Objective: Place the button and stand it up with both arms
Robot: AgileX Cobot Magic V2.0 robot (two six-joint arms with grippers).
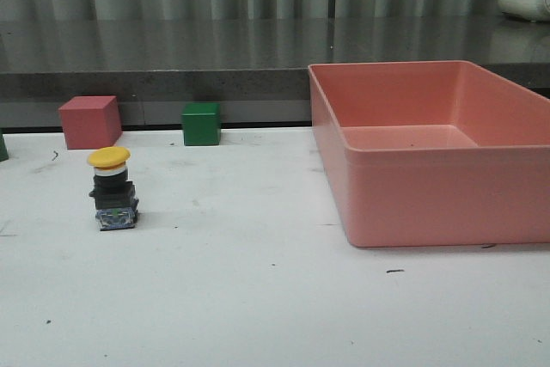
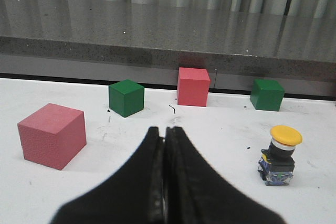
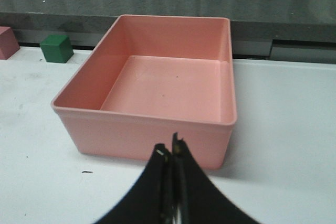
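The button (image 1: 113, 188) stands upright on the white table at the left, yellow mushroom cap on top, black collar and dark blocky base below. It also shows in the left wrist view (image 2: 279, 154), off to one side of my left gripper (image 2: 165, 129), which is shut and empty, well apart from it. My right gripper (image 3: 170, 148) is shut and empty, hovering just short of the near wall of the pink bin (image 3: 142, 129). Neither arm shows in the front view.
A large empty pink bin (image 1: 430, 204) stands at the right. A pink cube (image 1: 89, 122) and a green cube (image 1: 201, 124) sit at the table's back edge. The left wrist view shows two pink cubes (image 2: 52, 135) (image 2: 193, 86) and two green cubes (image 2: 126, 97) (image 2: 266, 94).
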